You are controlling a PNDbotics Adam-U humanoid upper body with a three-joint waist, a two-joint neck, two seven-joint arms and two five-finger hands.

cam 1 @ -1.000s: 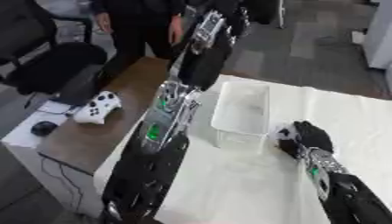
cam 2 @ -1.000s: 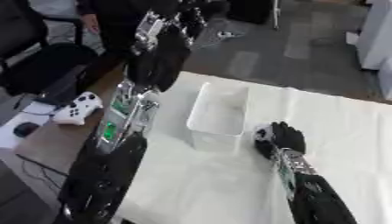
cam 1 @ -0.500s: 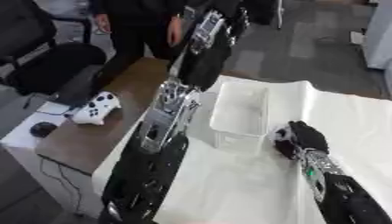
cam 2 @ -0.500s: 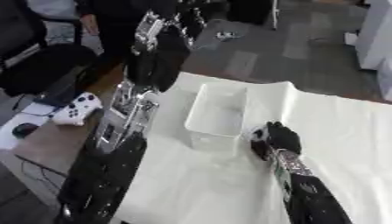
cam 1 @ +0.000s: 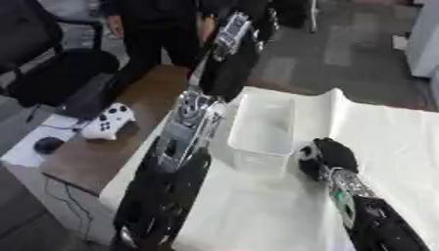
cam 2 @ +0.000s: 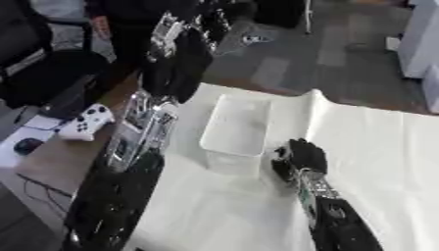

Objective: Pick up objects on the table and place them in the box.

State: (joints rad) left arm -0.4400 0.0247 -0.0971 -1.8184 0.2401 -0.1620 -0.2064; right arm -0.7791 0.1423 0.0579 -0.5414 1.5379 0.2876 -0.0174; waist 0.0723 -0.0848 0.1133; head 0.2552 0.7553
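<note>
- Nearest, the right arm comes up from the lower right, and its right robot hand (cam 1: 326, 156) sits low over the white cloth on the tabletop (cam 1: 403, 142), just beside the near right corner of the box (cam 1: 264, 130).
- Its fingers look curled inward, dark against the cloth; whether anything is held inside them cannot be told, and no loose object shows on the cloth.
- The left arm (cam 1: 184, 147) runs as a long black column up the left edge of the tabletop, right beside the box's left wall; the left robot hand (cam 2: 176, 61) is up beyond the far end, its finger state unreadable.
- The box is a clear white tub, seemingly empty, long axis running away from the robot. It lies to the left of the right robot hand, so that hand seems the nearer one for a drop.
- Off the cloth to the left, a white game controller (cam 1: 108, 121) rests on a brown side desk (cam 1: 129, 127).
</note>
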